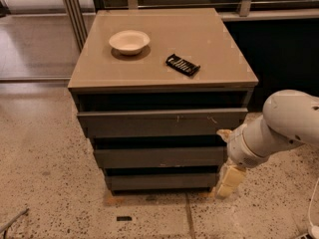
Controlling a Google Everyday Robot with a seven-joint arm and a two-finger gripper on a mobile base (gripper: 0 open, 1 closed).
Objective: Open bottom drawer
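The cabinet has three dark grey handleless drawers stacked under a tan top. The bottom drawer (162,181) is the narrowest-looking front, a plain flat slab just above the floor, and it sits closed. My gripper (228,182) hangs from the white arm at the cabinet's lower right corner, level with the bottom drawer's right end and right beside it. Its cream fingers point down toward the floor.
The widest top drawer front (162,123) has pale scratches; the middle drawer (160,157) lies below it. A white bowl (129,41) and a black remote-like object (182,64) rest on the tan cabinet top (209,44). Speckled floor surrounds the cabinet; a metal frame stands behind it on the left.
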